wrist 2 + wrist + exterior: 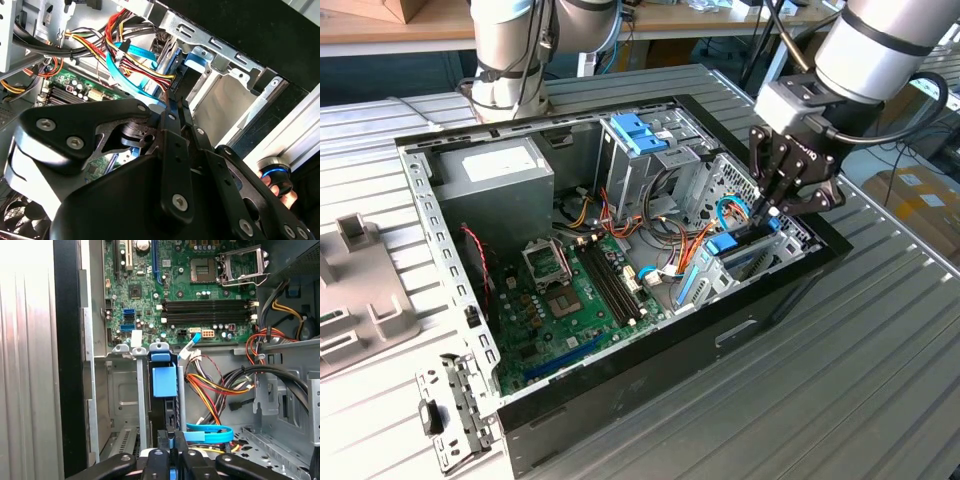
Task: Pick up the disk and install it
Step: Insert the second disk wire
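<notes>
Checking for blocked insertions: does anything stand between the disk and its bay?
Nothing visible does. The grey-metal disk with light-blue plastic rails already stands edge-on inside the metal drive bay, gripper pinching its end; the flat blue cable lies beside it.

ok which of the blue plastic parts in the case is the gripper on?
The gripper is on the disk with the light-blue rails, standing on edge in the low bay near the case's front wall, not the bright-blue tabbed bracket atop the tall cage.

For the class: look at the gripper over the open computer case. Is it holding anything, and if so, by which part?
The gripper is shut on the disk, which stands on edge in the drive bay. It pinches the disk's upper edge.
</notes>
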### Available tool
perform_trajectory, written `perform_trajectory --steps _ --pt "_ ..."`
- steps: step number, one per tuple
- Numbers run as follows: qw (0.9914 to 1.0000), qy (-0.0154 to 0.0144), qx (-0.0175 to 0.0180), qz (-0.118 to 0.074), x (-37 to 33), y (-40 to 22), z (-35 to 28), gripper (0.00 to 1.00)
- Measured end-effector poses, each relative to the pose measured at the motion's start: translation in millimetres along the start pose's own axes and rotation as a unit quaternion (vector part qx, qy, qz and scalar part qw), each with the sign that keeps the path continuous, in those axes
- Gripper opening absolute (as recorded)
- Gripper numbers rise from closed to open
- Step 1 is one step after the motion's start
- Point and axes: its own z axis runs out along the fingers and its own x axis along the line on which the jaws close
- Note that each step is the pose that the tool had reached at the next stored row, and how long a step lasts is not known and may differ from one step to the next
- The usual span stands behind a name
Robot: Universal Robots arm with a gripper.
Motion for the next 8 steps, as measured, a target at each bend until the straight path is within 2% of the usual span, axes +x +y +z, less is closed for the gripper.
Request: perform_trajectory --steps 8 --pt "1.00000 0.0002 0.0000 0.000 0.1 1.5 -0.2 0.16"
